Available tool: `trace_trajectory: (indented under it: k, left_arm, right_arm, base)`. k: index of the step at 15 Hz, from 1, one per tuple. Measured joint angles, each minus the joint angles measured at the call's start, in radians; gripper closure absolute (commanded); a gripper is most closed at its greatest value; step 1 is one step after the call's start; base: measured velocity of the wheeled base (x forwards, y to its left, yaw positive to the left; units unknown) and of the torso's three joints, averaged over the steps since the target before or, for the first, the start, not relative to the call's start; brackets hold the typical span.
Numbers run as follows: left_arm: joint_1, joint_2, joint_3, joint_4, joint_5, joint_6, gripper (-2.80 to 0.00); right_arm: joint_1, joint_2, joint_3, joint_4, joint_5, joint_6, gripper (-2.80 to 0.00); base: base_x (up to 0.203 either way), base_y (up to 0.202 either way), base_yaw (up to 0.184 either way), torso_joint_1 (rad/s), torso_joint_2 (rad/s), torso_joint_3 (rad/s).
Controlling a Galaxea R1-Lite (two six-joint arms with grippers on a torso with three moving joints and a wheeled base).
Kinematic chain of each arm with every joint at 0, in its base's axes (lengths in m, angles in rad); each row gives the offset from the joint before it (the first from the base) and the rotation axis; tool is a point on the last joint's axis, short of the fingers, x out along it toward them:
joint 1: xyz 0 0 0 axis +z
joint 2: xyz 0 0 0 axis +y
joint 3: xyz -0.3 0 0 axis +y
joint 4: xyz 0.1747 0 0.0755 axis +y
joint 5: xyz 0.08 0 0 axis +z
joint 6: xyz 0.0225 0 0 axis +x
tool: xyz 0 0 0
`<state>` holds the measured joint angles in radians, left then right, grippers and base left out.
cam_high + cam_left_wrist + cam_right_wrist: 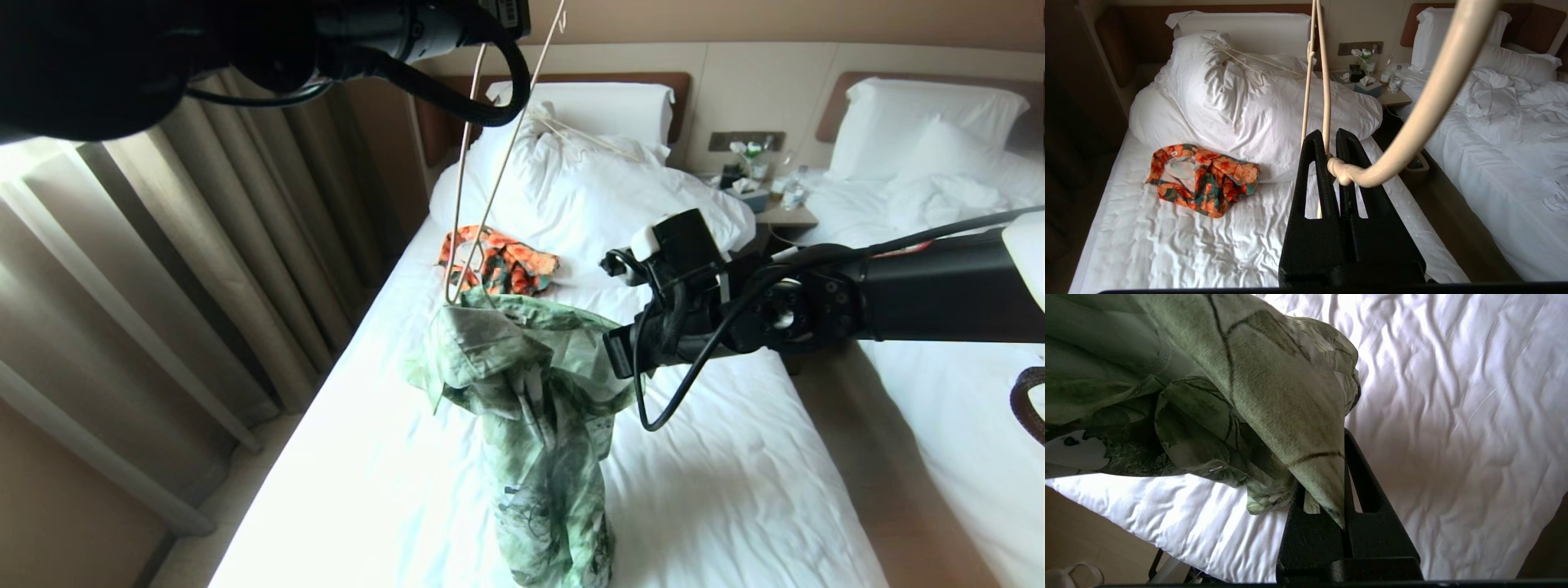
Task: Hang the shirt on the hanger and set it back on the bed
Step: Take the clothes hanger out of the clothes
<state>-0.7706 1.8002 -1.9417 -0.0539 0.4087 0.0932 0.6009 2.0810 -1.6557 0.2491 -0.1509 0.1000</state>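
Nearest, my right gripper [1341, 498] is clamped on a fold of the shirt [531, 408], which hangs bunched above the bed [718, 490] with its tail toward the foot edge. Higher, my left gripper [1331, 141] pinches the hanger [482, 188] at its twisted neck. Beyond, an orange garment [498, 261] lies below the pillows [588, 180]. No readable writing shows.

I count two beds: the bed [735, 490] under my arms and a second bed [963, 269] along its right edge. Two hangers: the hanger [490, 163] and another hanger [1249, 65] by the headboard edge. Two garments: the shirt [539, 425] and an orange garment [502, 261].
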Motion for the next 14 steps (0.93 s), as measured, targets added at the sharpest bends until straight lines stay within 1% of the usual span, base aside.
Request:
trace_trajectory:
  k: [2,3,6,8,10,11,12,13,14]
  left_arm:
    - [0.006,0.000,0.010,-0.006,0.001,-0.003,0.00]
    - [0.008,0.001,0.011,-0.007,0.009,-0.003,0.00]
    - [0.007,0.004,0.049,-0.007,0.015,-0.003,0.00]
    - [0.006,0.006,0.118,-0.008,0.017,-0.005,0.00]
    - [0.004,0.008,0.185,-0.054,0.020,-0.003,0.00]
    - [0.002,0.008,0.205,-0.087,0.024,0.000,0.00]
    - [0.000,0.008,0.216,-0.093,0.031,0.001,0.00]
    - [0.000,0.008,0.221,-0.093,0.036,0.002,0.00]
    - [-0.001,0.009,0.224,-0.092,0.037,0.003,0.00]
  right_arm:
    - [0.004,-0.005,0.003,0.000,0.032,0.005,0.00]
    - [0.013,-0.010,0.003,0.000,0.048,0.002,-2.80]
    - [0.021,-0.006,-0.011,0.000,0.031,0.003,-2.80]
    - [0.018,0.002,-0.022,-0.001,0.009,0.004,-2.80]
    - [0.005,0.004,-0.057,0.003,0.004,0.011,-2.80]
    - [-0.002,0.001,-0.077,0.020,0.001,0.015,-2.80]
    - [-0.008,-0.007,-0.094,0.051,-0.003,0.015,-2.80]
    - [-0.010,-0.018,-0.102,0.086,-0.006,0.015,0.00]
    - [-0.011,-0.027,-0.103,0.112,-0.006,0.014,0.00]
  base:
    - [0.000,0.000,0.000,0.000,0.00,0.000]
    - [0.000,0.000,0.000,0.000,0.00,0.000]
    - [0.000,0.000,0.000,0.000,0.00,0.000]
    - [0.000,0.000,0.000,0.000,0.00,0.000]
    - [0.000,0.000,0.000,0.000,0.00,0.000]
    - [0.000,0.000,0.000,0.000,0.00,0.000]
    - [0.000,0.000,0.000,0.000,0.00,0.000]
    - [0.000,0.000,0.000,0.000,0.00,0.000]
    - [0.000,0.000,0.000,0.000,0.00,0.000]
